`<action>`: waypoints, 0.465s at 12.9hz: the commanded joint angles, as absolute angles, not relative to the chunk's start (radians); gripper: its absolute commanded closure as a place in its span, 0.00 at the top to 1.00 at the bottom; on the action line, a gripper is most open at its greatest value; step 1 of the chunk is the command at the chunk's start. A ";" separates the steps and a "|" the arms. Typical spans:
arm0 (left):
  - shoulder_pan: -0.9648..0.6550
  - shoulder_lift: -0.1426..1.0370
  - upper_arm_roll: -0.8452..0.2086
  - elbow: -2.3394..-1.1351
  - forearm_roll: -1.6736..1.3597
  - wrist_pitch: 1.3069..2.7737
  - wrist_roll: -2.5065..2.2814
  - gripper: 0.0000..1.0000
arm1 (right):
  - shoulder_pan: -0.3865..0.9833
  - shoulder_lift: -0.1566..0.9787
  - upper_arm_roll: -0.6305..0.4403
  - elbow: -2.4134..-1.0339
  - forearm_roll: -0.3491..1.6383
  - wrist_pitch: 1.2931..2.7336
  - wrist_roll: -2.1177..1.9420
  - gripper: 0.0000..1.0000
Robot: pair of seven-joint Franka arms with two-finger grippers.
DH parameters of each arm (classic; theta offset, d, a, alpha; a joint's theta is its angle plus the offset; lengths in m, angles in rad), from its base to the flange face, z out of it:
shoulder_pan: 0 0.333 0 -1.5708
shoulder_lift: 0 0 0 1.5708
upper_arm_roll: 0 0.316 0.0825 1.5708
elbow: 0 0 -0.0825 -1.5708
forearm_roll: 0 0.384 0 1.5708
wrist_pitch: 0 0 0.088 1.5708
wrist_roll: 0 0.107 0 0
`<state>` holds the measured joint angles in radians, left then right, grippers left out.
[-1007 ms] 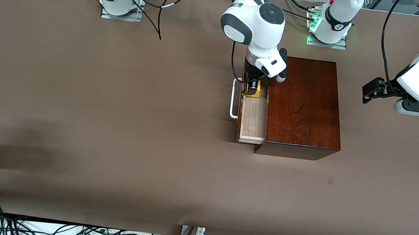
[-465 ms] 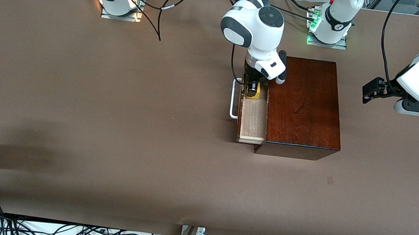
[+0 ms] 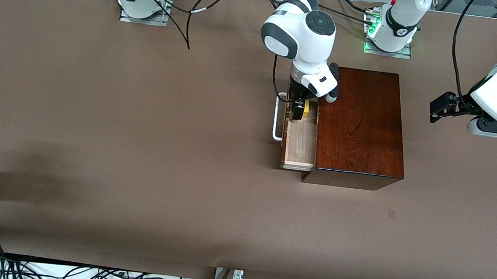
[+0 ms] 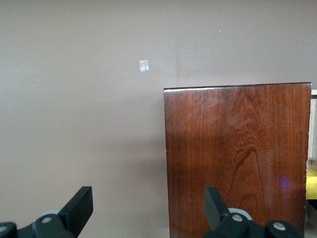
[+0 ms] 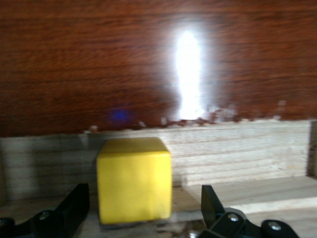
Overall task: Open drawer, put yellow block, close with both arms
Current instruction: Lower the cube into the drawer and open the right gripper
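The drawer [image 3: 301, 138] stood pulled out of the glossy dark box [image 3: 360, 124], so its pale, raw-wood tray lay open for loading. The right gripper [image 3: 299, 109] was down inside the tray, fingers spread to either side of the yellow block [image 5: 134, 179] and apparently clear of it; the small, smooth, square-edged cube sat on the tray floor, seemingly just released. The left gripper [image 4: 148, 210] waited, spread wide, above the table beside the box.
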<state>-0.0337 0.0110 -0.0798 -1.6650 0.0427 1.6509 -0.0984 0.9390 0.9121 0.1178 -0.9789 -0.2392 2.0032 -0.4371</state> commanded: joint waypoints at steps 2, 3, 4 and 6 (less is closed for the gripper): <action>-0.037 0.023 -0.078 -1.638 0.017 1.646 -0.083 1.00 | 0.922 0.839 0.124 -0.948 -0.192 1.993 -0.422 1.00; -0.035 0.023 -0.078 -1.638 0.017 1.646 -0.083 1.00 | 0.920 0.807 0.117 -0.950 -0.190 1.985 -0.422 1.00; -0.037 0.025 -0.078 -1.637 0.015 1.646 -0.081 1.00 | 0.917 0.764 0.109 -0.950 -0.192 1.955 -0.420 1.00; -0.040 0.025 -0.080 -1.637 0.014 1.646 -0.081 1.00 | 0.882 0.707 0.085 -0.951 -0.192 1.910 -0.420 1.00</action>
<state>-0.0364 0.0114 -0.0799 -1.6646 0.0427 1.6509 -0.0983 0.9142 0.7766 0.1011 -0.9267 -0.2111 1.9564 -0.4265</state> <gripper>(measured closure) 0.000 0.000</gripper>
